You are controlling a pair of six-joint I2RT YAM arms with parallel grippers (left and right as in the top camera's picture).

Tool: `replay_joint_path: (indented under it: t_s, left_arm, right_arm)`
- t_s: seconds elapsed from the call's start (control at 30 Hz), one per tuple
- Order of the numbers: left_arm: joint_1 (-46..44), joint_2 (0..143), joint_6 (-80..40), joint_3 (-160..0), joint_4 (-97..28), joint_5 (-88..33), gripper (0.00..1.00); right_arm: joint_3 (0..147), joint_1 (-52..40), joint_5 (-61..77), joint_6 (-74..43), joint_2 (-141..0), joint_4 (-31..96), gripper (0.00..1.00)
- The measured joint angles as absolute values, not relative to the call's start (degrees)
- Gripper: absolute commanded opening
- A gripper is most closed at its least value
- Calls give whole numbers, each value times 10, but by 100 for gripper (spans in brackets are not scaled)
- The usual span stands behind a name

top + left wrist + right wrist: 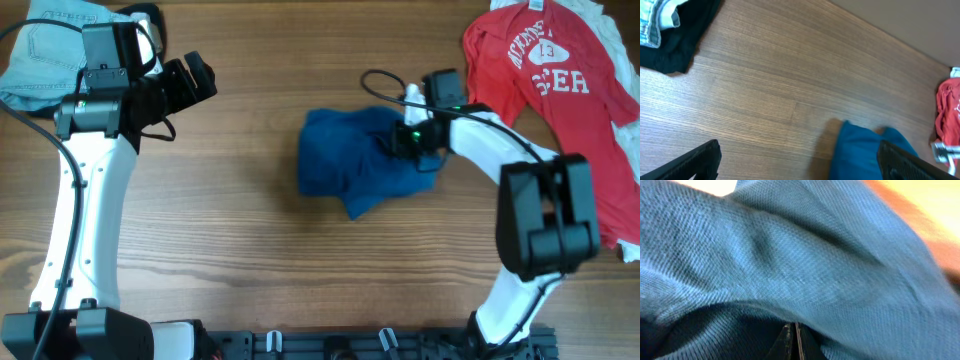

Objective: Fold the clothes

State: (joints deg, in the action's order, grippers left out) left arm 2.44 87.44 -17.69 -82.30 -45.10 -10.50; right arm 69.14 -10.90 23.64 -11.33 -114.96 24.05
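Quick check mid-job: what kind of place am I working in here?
Probably a lab or test bench for laundry folding, not a home: a wood-grain table, a left arm and right arm mounted on a black rail at its edge, and garments staged around them: blue shirt, red T-shirt, folded jeans.

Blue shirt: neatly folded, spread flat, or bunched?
Bunched. The blue shirt lies in an uneven, creased heap, the right gripper shut on it.
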Motion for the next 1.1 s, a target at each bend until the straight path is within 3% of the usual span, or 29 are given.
replay_joint_path:
  t_s: [0.17, 0.2, 0.23, 0.27, 0.3, 0.37, 0.47, 0.53, 0.6, 0.67, 0.7, 0.73, 1.0, 1.1]
  left_arm:
    - [24, 874, -177, -823, -455, -105, 100]
    - [24, 874, -177, -823, -455, -105, 100]
    - [24, 874, -177, -823, -456, -105, 100]
    - [24, 874, -177, -823, -459, -105, 100]
    - [24, 874, -177, -823, -464, -105, 100]
    - [22, 874, -177, -823, -482, -105, 100]
    - [8, 875, -177, -823, -522, -107, 100]
    - [-17, 875, -177, -823, -531, -115, 93]
    - [-58, 877, -165, -820, -532, -120, 74]
    - [-99, 885, -148, -814, -530, -123, 42]
    - [-126, 895, -139, -806, -529, -125, 16]
    - [-145, 907, -131, -798, -524, -126, 4]
    - [-234, 1067, -118, -745, -441, -132, 4]
    - [-243, 1107, -103, -743, -422, -132, 11]
  right_arm:
    - [754, -159, 251, -97, -1192, 242, 5]
    - [767, -163, 251, -95, -1198, 252, 10]
    - [781, -164, 252, -93, -1203, 265, 27]
    - [802, -163, 255, -89, -1209, 289, 37]
    - [830, -159, 260, -89, -1215, 314, 60]
    - [893, -142, 270, -87, -1217, 365, 79]
    - [1001, -91, 274, -83, -1215, 422, 82]
    - [1045, -49, 274, -82, -1204, 441, 83]
    - [1058, -8, 274, -82, -1188, 451, 83]
    - [1059, 19, 274, -82, -1185, 463, 81]
    - [1059, 28, 272, -82, -1185, 471, 80]
    - [1059, 34, 269, -83, -1185, 475, 79]
    - [1059, 39, 263, -82, -1185, 476, 75]
    - [1059, 39, 250, -82, -1185, 483, 73]
